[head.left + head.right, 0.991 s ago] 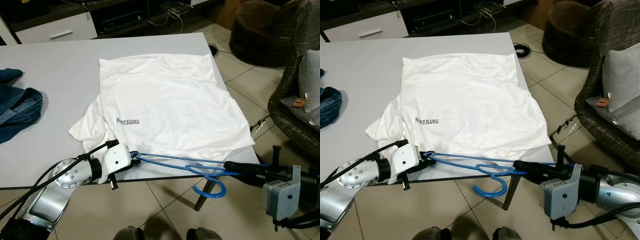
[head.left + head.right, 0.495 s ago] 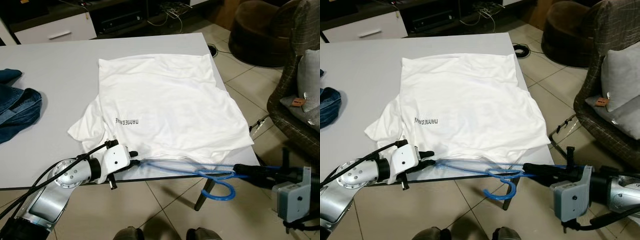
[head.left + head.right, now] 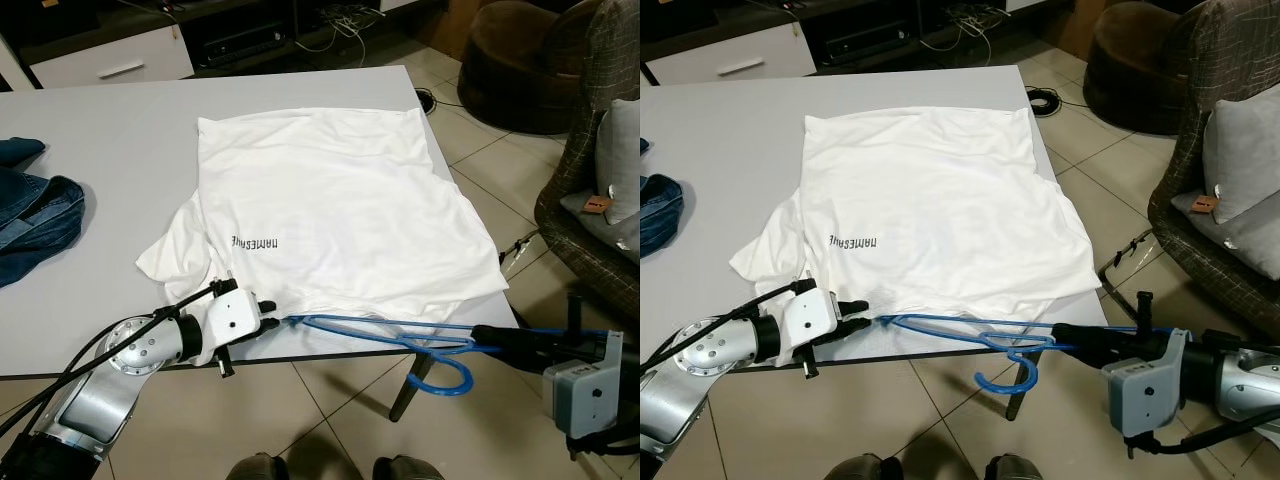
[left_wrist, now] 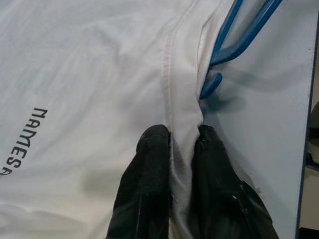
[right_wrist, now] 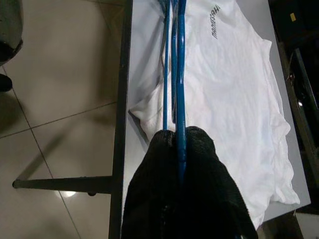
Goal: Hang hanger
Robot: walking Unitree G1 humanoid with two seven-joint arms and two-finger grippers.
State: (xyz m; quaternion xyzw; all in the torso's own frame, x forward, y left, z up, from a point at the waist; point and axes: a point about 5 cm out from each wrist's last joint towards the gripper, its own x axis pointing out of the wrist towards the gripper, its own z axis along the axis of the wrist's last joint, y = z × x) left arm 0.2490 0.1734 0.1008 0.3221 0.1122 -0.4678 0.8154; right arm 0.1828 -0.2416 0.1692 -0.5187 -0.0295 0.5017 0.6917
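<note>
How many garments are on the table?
2. A white T-shirt lies spread across the table's middle and right, its near hem pinched by the left claw. Blue jeans sit bunched at the table's left edge, partly out of frame.

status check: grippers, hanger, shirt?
Left gripper shut on T-shirt hem at table edge. Right gripper shut on blue hanger, its tip at the hem opening. Hook hangs off the edge. Nothing blocking.

**Hidden and cut-off parts**

Blue hanger partly tucked under white T-shirt hem. Denim garment cropped at frame edge. Small shirt lettering readable. Chair cut off at right.
</note>
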